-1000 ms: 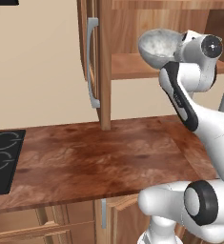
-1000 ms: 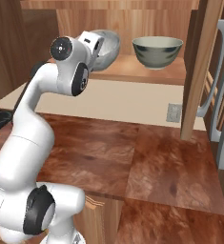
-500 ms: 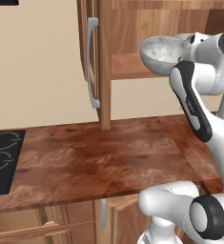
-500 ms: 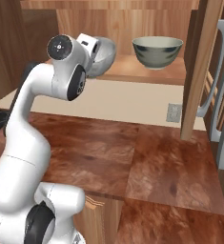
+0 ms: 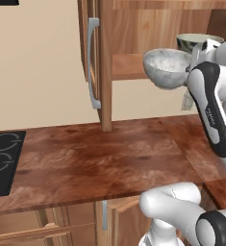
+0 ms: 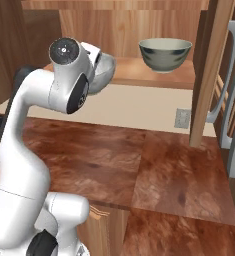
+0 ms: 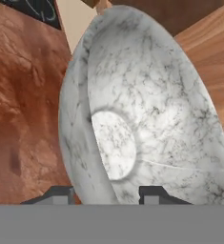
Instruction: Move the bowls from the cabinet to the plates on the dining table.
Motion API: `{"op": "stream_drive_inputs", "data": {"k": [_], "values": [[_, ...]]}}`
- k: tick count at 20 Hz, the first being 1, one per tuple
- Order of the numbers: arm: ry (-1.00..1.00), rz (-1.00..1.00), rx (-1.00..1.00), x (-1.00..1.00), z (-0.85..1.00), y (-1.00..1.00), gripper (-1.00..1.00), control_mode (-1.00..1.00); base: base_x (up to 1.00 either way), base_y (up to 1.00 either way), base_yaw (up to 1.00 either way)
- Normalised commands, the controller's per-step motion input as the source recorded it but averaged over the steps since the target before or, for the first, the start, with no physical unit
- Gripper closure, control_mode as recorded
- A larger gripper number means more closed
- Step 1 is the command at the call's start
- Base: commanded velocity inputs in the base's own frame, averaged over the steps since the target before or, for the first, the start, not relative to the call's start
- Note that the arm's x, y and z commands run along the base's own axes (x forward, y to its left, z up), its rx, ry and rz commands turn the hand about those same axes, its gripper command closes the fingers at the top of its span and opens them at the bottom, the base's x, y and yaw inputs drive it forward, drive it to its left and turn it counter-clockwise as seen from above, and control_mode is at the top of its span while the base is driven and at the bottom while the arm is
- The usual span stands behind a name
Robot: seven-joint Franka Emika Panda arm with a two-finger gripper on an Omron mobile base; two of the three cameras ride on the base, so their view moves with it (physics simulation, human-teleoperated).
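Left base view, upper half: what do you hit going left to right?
Long grey bar handle on the brown wooden cabinet door → pale speckled grey-white bowl → grey-green bowl on the cabinet shelf.

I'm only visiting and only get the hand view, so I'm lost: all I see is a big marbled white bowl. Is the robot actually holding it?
Observer: Yes. The gripper pinches the pale speckled bowl by its wall, in the air in front of the cabinet shelf.
Visitor: Is there another bowl?
Observer: One, the grey-green bowl, upright on that shelf.
Visitor: What's underneath?
Observer: A reddish-brown wooden counter with a black stovetop at its left end.
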Motion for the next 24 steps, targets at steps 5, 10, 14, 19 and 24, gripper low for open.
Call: {"op": "stream_drive_inputs", "data": {"k": [5,10,14,19,24], "values": [[0.06,0.10,-0.05,-0.20,-0.62,0.13,1.00,-1.00,0.00,0.00,0.00],[0.03,0.10,-0.12,-0.06,-0.68,0.14,1.00,-1.00,0.00,0.00,0.00],[0.00,0.09,-0.17,0.00,-0.69,0.12,1.00,-1.00,0.00,0.00,0.00],[0.00,0.09,-0.17,0.00,-0.74,0.03,1.00,-1.00,0.00,0.00,0.00],[0.00,0.08,-0.09,0.00,-0.61,0.00,1.00,-1.00,0.00,0.00,0.00]]}}
